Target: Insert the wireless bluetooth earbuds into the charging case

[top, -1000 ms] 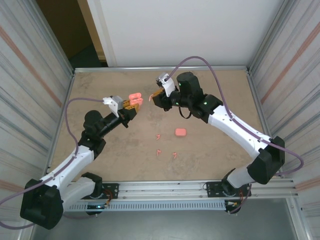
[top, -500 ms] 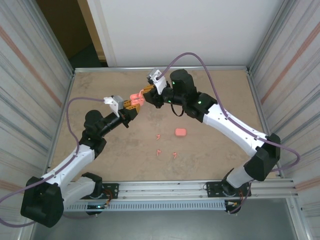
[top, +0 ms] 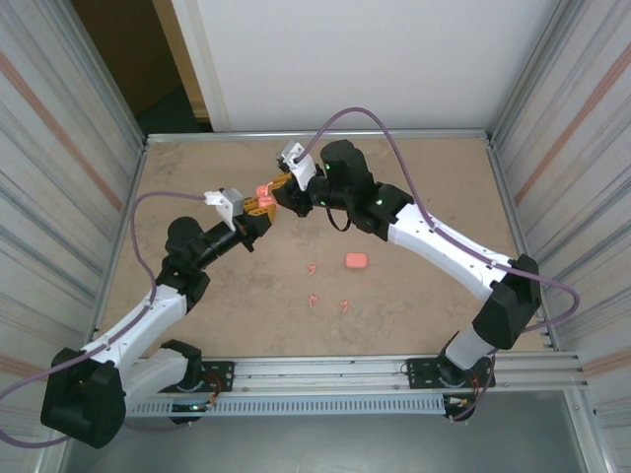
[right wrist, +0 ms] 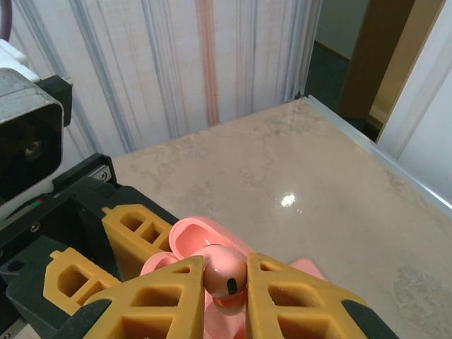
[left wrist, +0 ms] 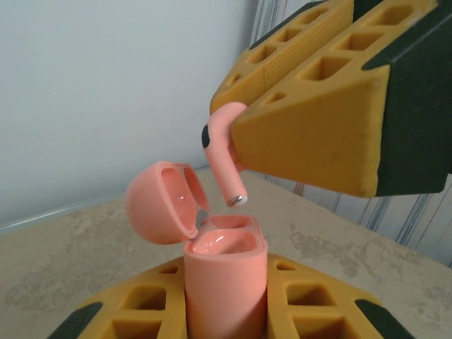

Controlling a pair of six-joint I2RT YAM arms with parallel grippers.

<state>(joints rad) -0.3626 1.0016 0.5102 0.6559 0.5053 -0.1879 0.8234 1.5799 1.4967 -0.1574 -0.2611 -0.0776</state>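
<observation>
My left gripper (left wrist: 226, 300) is shut on the body of a salmon-pink charging case (left wrist: 226, 282), held upright above the table with its lid (left wrist: 161, 203) hinged open to the left. My right gripper (right wrist: 226, 282) is shut on one earbud (right wrist: 224, 270). In the left wrist view that earbud (left wrist: 223, 161) hangs stem down, its silver tip just above the case's far socket and not touching it. In the top view the two grippers meet at the back middle of the table, left gripper (top: 258, 205) and right gripper (top: 279, 188). Three more earbuds (top: 313, 299) lie loose on the table.
A second pink case (top: 356, 260), closed, lies on the table right of centre, near the loose earbuds. Metal rails and ribbed walls (top: 59, 148) bound the table on both sides. The left arm's camera housing (right wrist: 25, 141) sits close beside the right gripper.
The right gripper has swung left with the earbud, from a gap away to just above the open case. The left arm has held still.
</observation>
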